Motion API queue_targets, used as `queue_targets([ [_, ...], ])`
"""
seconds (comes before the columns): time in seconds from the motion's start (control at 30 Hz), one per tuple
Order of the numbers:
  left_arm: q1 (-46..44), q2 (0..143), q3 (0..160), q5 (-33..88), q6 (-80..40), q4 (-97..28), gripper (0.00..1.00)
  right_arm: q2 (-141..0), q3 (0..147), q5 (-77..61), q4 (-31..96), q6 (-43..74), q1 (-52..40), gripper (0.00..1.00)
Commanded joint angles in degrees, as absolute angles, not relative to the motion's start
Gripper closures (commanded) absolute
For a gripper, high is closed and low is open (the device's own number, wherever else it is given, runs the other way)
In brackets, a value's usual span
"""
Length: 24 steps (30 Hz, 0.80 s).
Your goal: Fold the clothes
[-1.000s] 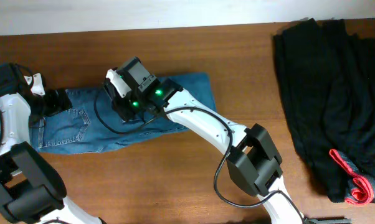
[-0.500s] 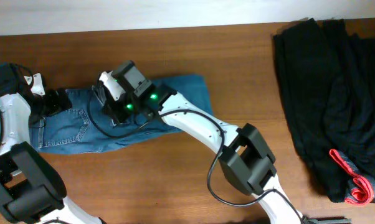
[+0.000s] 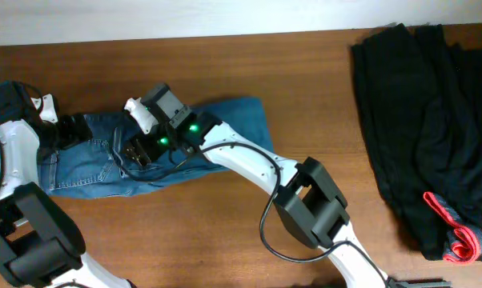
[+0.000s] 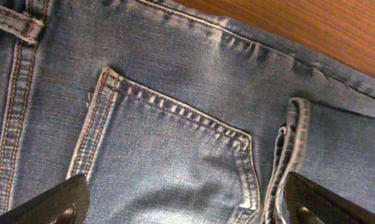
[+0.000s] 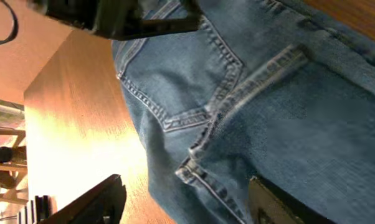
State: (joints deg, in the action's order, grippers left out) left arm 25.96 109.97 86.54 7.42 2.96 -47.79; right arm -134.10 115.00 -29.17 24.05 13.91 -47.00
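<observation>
At the left end of the desk, the jeans lie folded in a flat band. Since a second ago the right claw has slid leftward along the denim. Its jaws, pinched then, now stand apart and hold nothing. The left claw hangs spread wide over the waist end, also empty. Only the overhead view shows the black garments and a red-pink item, well apart at the right. Both wrist views show the orange-stitched back pocket beside a stitched denim strip. The right wrist view catches the desk's edge.
</observation>
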Motion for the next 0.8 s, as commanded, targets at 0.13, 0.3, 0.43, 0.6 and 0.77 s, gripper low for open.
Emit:
queue_targets([
  [0.13, 26.2, 109.4, 86.5, 7.2, 2.2, -47.8, 0.01, -132.0, 116.9, -31.0, 33.0, 12.0, -36.4, 0.28],
  [0.3, 26.2, 109.4, 86.5, 7.2, 2.2, -47.9, 0.01, -130.1, 117.1, -25.3, 47.2, 6.0, -27.8, 0.24],
  [0.43, 26.2, 109.4, 86.5, 7.2, 2.2, -47.9, 0.01, -130.8, 116.9, -22.2, 57.8, 2.5, -22.2, 0.26],
  [0.6, 26.2, 109.4, 86.5, 7.2, 2.2, -47.9, 0.01, -131.7, 114.3, -20.7, 60.6, -1.5, -20.0, 0.29],
  [0.77, 26.2, 109.4, 86.5, 7.2, 2.2, -48.5, 0.01, -131.9, 111.7, -17.3, 59.5, -1.5, -20.1, 0.27],
])
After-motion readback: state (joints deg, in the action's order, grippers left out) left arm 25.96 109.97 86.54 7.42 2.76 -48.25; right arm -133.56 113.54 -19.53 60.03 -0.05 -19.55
